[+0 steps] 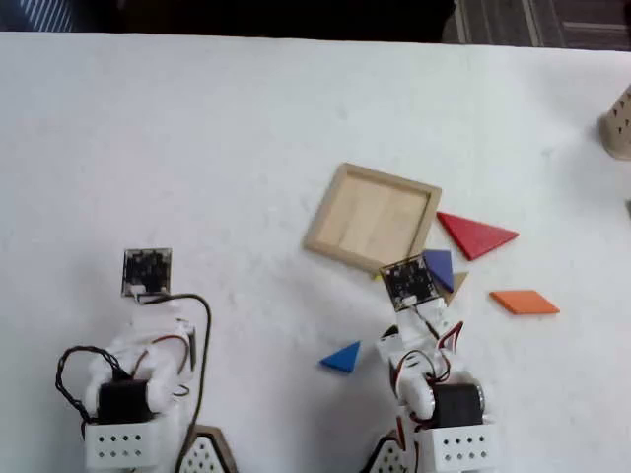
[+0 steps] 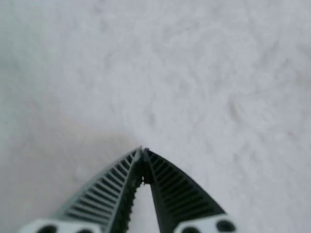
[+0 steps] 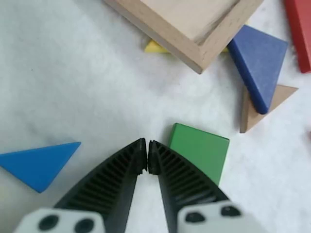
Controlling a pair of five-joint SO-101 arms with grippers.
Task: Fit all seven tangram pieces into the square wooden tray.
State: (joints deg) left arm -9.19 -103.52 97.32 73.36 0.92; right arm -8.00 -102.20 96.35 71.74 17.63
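Note:
The square wooden tray point(image 1: 373, 217) lies mid-table with nothing inside it. A yellow piece point(image 3: 154, 47) sticks out from under its near rim point(image 3: 160, 29). My right gripper point(image 3: 146, 148) is shut and holds nothing; it hovers just short of the tray's near corner. A green square point(image 3: 200, 150) lies right beside its fingers. A dark blue triangle point(image 3: 260, 56) overlaps a tan triangle point(image 3: 252, 116). A light blue triangle point(image 1: 342, 358), a red triangle point(image 1: 475, 235) and an orange parallelogram point(image 1: 525, 302) lie loose on the table. My left gripper point(image 2: 143, 151) is shut over bare white table.
The table top is white. The left arm point(image 1: 133, 384) sits well to the left of the tray with open table around it. A perforated wooden object point(image 1: 617, 123) stands at the far right edge. The dark table edge runs along the back.

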